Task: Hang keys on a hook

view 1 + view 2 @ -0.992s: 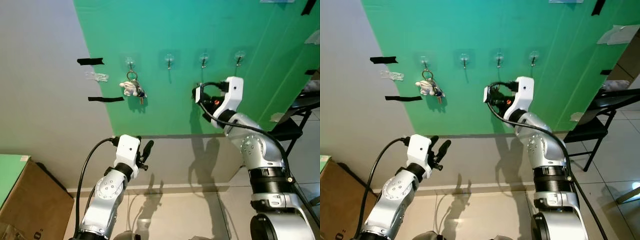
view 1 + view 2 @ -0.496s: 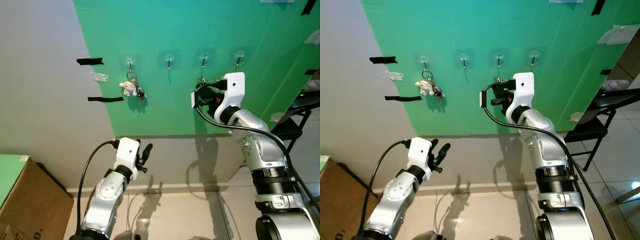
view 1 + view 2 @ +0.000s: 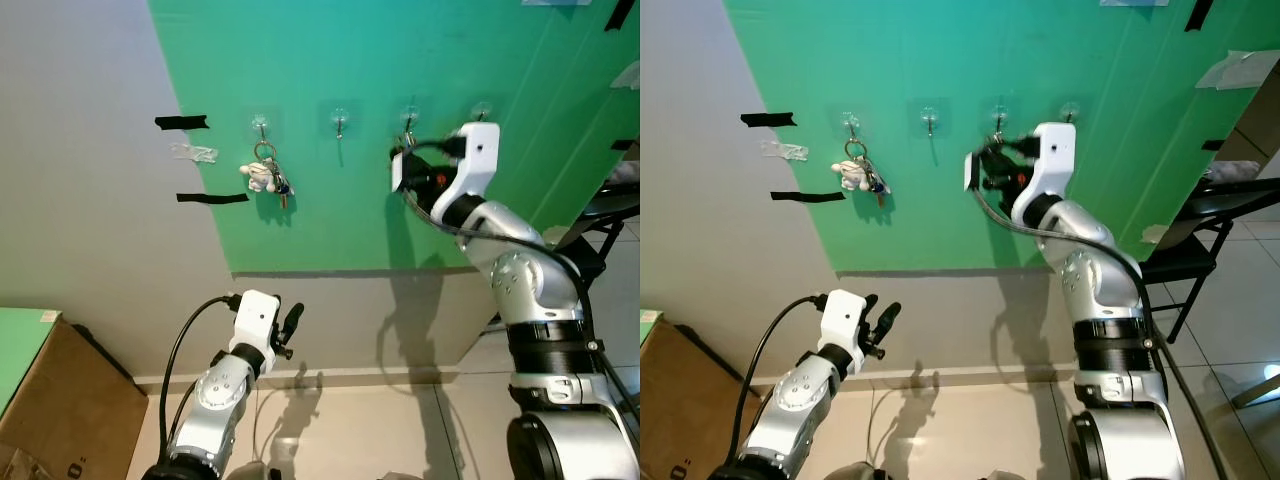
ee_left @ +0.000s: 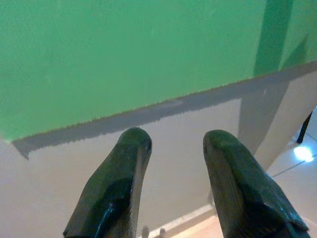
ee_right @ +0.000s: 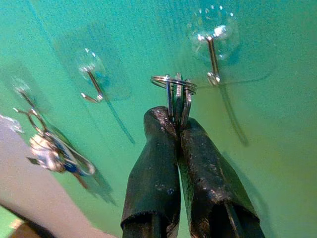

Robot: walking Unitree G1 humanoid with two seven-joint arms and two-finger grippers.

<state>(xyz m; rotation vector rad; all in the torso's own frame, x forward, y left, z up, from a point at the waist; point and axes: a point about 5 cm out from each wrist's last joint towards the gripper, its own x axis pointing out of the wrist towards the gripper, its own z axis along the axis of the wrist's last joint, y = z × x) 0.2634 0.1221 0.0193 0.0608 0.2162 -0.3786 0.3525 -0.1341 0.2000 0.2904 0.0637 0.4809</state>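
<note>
While the right gripper (image 5: 177, 126) is raised to the green wall (image 3: 400, 80), its fingers (image 5: 153, 163) are clenched on a key ring (image 5: 174, 89) that sticks out past their tips, just beside a clear hook (image 5: 213, 59) but not on it. Farther off, another key bunch (image 3: 267, 177) hangs from its own hook. Low near the grey wall, the left gripper (image 4: 171, 144) has its fingers spread and holds nothing.

Bright, even light; sharp shadows (wrist views perhaps soft).
</note>
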